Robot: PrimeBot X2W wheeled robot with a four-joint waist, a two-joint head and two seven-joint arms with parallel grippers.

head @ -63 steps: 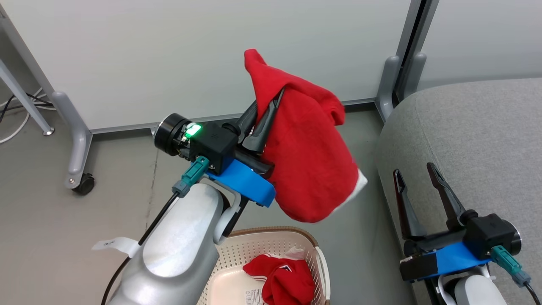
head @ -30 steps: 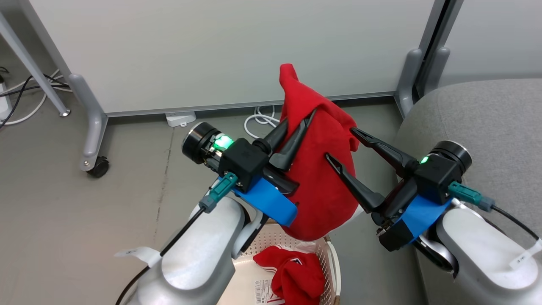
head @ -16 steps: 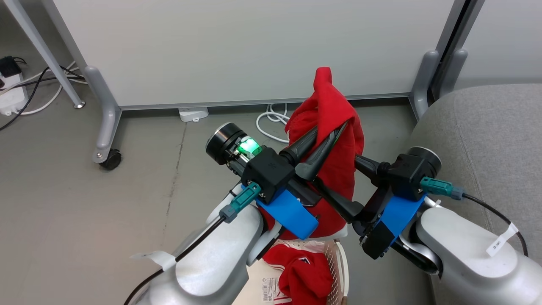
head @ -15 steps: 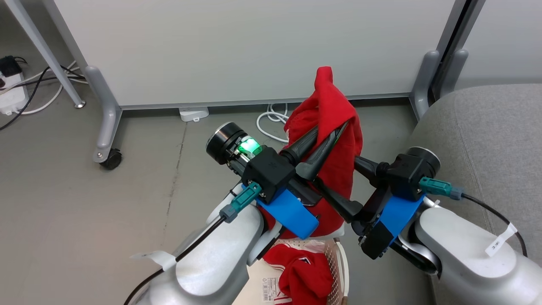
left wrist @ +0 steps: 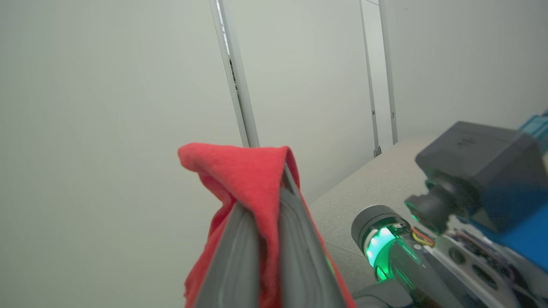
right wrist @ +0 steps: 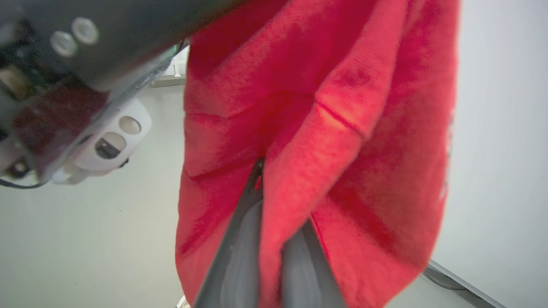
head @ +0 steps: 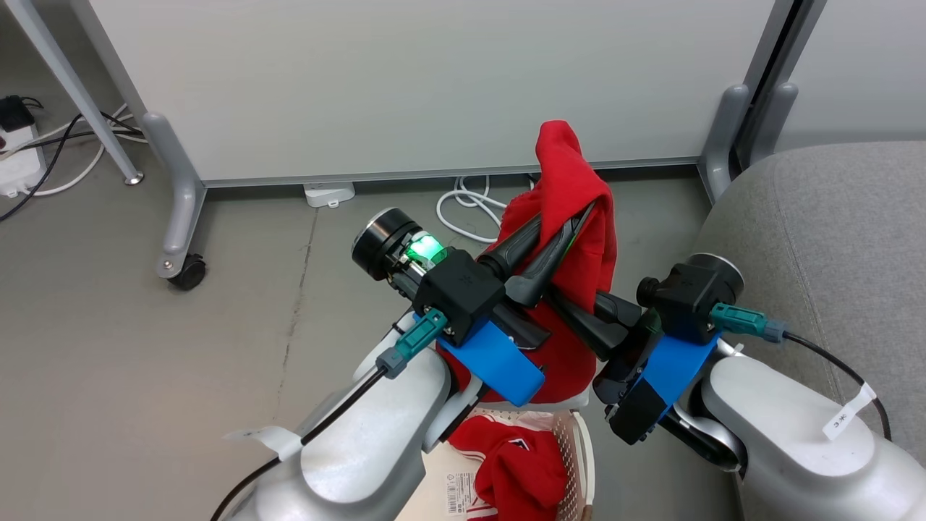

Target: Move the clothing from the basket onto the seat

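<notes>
Your left gripper (head: 579,217) is clamped tight on a bright red soft fabric garment (head: 571,174), and its two long dark fingers (head: 532,250) lie almost together with a fold of cloth pinched between them. In the left wrist view the same gripper (left wrist: 267,188) shows the red cloth (left wrist: 239,171) draped over and between its fingertips. Your right gripper (head: 579,311) reaches in from the right and crosses under the left one, its fingers buried in the lower part of the same garment. In the right wrist view its jaws (right wrist: 274,214) stand narrow with a ridge of the red fabric (right wrist: 342,128) gathered between them, so both grippers hold this one piece. The garment hangs in the air above the grey floor (head: 145,362), just beside the rounded corner of the light-grey woven-fabric sofa (head: 832,231) but not touching it. Directly below, at the bottom edge of the head view, sits the cream-white perforated plastic laundry basket (head: 584,463), and a second red garment with white trim (head: 521,470) lies crumpled inside it. Behind the arms stands a pale partition panel (head: 434,72) on grey legs, with a coil of white cable (head: 463,210) on the floor at its foot.
</notes>
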